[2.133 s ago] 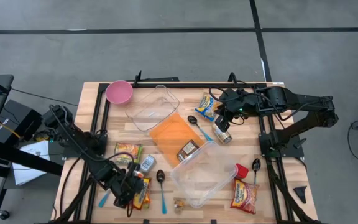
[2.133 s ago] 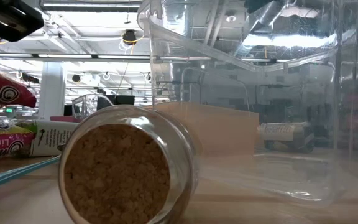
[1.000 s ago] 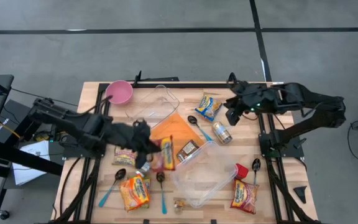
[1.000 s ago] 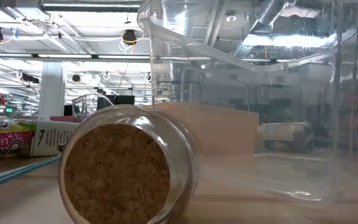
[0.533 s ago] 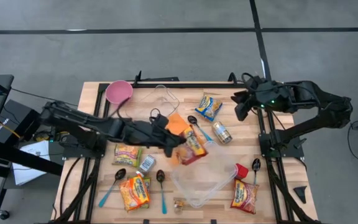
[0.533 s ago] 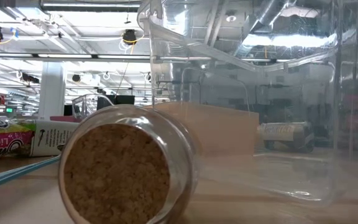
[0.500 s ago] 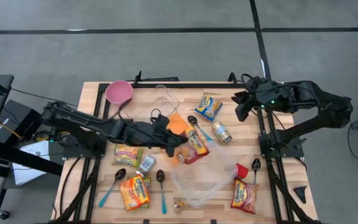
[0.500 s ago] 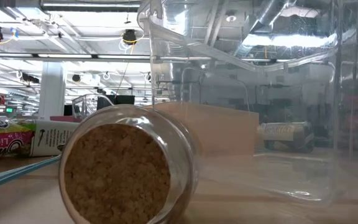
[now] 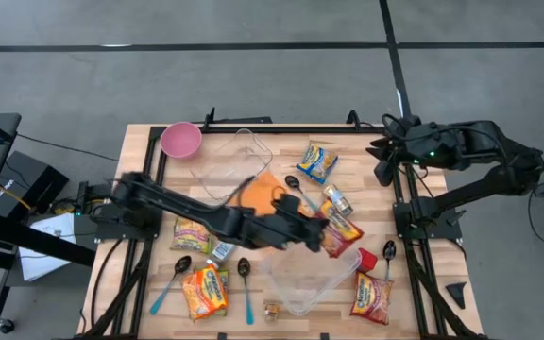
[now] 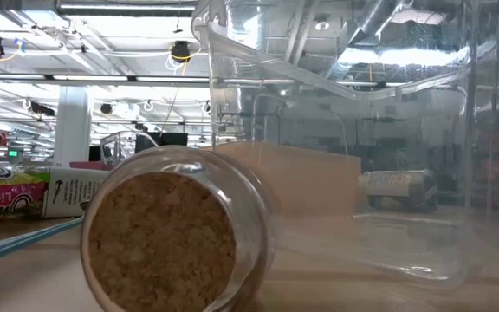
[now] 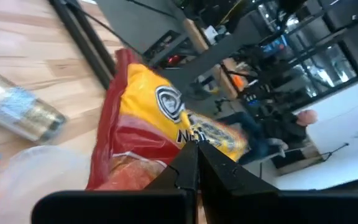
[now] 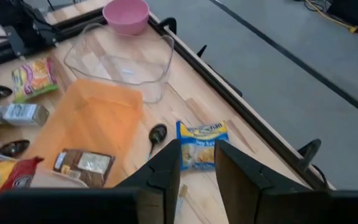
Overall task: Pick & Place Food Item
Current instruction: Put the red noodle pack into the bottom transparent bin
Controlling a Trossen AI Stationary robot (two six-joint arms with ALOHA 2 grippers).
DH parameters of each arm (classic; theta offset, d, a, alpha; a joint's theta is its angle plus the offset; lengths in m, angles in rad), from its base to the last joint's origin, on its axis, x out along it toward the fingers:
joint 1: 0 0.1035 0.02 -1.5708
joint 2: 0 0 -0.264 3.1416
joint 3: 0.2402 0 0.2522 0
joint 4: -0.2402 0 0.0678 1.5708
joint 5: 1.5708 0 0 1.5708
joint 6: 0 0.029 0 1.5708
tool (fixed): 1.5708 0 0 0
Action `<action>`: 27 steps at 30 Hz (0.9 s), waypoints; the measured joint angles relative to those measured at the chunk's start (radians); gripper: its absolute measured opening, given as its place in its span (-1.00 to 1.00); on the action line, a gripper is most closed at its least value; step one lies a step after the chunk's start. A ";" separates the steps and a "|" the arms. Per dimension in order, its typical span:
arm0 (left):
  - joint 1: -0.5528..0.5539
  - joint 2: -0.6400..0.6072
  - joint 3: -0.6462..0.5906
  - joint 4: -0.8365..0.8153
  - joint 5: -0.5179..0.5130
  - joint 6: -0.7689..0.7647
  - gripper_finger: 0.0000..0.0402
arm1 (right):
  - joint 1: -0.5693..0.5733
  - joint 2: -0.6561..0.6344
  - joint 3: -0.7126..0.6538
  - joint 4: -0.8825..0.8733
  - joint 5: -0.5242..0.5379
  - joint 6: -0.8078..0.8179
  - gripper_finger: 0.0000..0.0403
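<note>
Pinching a red-and-yellow snack packet (image 9: 340,233) between closed fingers, the left gripper (image 9: 319,236) reaches far across the table (image 9: 135,151), over the upper rim of a clear plastic tub (image 9: 305,279). The packet hangs above the wood (its yellow face fills the left wrist view (image 11: 160,124)), close beside a small tin can (image 9: 338,199) that lies on its side. Just behind it sit an orange bin (image 9: 258,198), a black spoon (image 9: 293,182) and a blue-and-yellow noodle pack (image 9: 316,161). The right gripper (image 9: 382,173) waits well apart at the table's right edge, its fingers (image 12: 166,171) narrowly parted and holding nothing. A second clear tub (image 9: 229,161) and a pink bowl (image 9: 180,140) stand at the far side.
</note>
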 joint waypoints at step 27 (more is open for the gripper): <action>-0.055 0.183 0.147 -0.272 -0.089 -0.184 -1.00 | 0.048 -0.143 0.000 -0.085 -0.044 0.019 -0.54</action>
